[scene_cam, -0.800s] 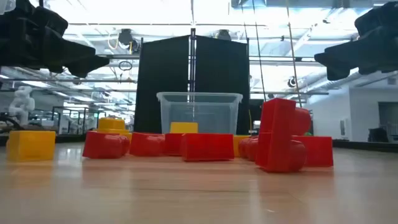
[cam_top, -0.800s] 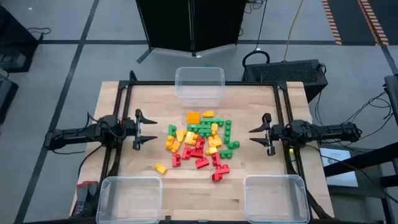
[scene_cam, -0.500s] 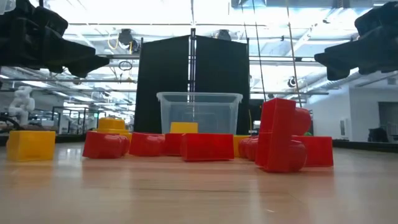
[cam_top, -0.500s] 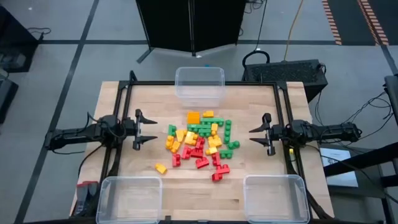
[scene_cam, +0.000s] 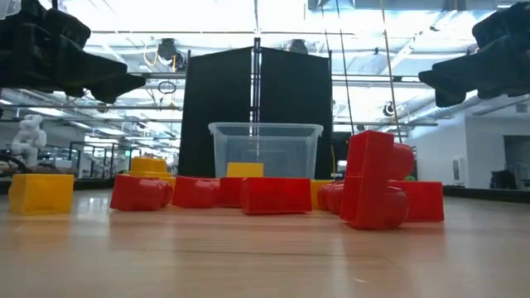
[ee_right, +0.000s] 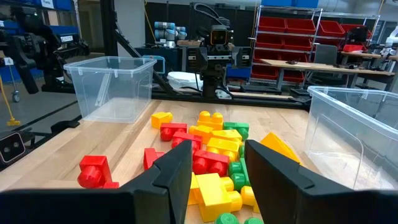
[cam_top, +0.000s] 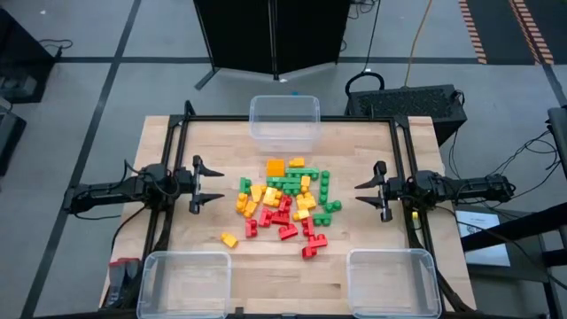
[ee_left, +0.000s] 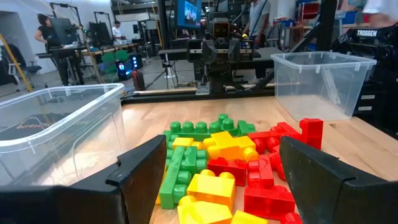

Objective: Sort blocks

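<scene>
2 grippers, left [cam_top: 211,184] and right [cam_top: 366,190], jaws parted, flanking jumbled blocks [cam_top: 285,206].

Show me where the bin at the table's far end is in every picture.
High view: far bin at top centre, above the pile.
Low view: bin in the centre, behind the pile.
Left wrist view: bin at the left edge.
Right wrist view: bin at the right edge.
Shared landmark: the pile.
</scene>
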